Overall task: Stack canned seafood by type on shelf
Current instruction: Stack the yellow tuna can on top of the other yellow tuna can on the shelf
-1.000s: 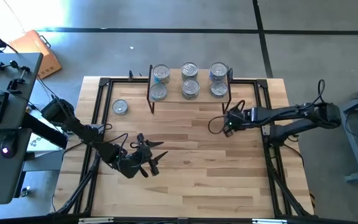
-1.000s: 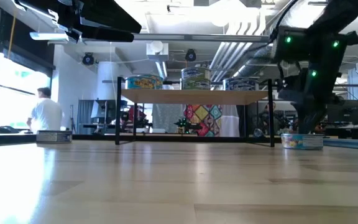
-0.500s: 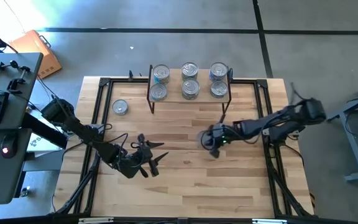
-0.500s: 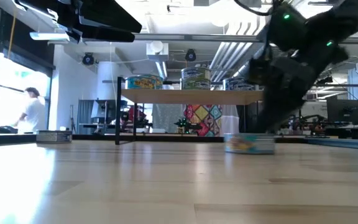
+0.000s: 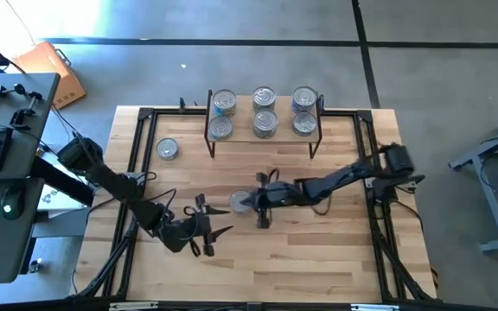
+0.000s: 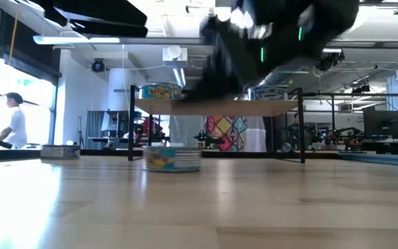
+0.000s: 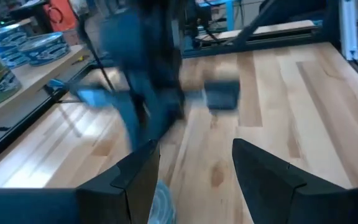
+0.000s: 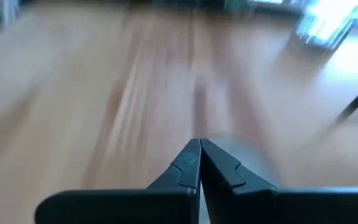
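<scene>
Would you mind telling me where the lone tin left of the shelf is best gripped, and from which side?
Grip the lone tin across its round side wall, coming straight down from above. It lies flat, lid up, and is short, so a level approach finds little wall; bare table surrounds it, with the shelf leg standing clear.

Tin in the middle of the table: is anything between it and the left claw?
Nothing visible. Only bare table separates the open left gripper from the tin; the right gripper sits on the tin's far side.
</scene>
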Robot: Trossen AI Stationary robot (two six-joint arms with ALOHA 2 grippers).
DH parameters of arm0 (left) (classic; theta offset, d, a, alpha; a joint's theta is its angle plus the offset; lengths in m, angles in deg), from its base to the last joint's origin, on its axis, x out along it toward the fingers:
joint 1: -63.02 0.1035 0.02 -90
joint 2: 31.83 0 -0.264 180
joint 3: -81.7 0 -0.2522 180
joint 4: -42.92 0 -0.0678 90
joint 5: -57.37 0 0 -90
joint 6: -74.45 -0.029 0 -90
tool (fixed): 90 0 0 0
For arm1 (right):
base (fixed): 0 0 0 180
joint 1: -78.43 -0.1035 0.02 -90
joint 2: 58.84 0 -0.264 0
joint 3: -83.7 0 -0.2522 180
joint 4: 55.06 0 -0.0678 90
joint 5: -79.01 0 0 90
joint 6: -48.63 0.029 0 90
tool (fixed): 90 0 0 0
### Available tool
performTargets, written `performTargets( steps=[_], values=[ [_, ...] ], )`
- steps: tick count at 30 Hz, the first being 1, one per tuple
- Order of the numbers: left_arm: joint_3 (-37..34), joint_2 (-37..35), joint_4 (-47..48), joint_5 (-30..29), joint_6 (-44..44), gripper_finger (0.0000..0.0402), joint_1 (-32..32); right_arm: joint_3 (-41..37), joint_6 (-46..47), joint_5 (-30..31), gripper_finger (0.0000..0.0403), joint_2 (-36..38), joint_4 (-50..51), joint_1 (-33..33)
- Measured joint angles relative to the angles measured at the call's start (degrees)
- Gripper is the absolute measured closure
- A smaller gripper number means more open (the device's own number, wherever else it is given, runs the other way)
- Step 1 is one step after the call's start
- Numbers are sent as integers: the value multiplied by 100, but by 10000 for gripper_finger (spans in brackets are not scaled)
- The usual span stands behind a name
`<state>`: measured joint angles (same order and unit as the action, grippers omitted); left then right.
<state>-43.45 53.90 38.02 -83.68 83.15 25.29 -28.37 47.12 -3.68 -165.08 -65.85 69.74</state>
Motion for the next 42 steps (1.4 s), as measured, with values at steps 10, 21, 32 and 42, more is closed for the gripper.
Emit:
performTargets(
  steps=[10, 21, 32, 42],
  values=[
    [5, 800, 443, 612, -280, 207, 117, -1375, -252, 901, 403, 2631, 696, -1058],
    [162, 1287, 1071, 2087, -545, 248, 1440, -3668, 1140, 2562, 403, 3108, -2056, -2091],
    [170, 1252, 1182, 3436, -404, 393, 2004, -3559, 815, 1366, 402, 2751, -2099, -2038],
    [611, 1095, 863, 4076, 622, 401, 2010, -2798, 3, 1112, 299, 1949, -1635, -1312]
  ],
)
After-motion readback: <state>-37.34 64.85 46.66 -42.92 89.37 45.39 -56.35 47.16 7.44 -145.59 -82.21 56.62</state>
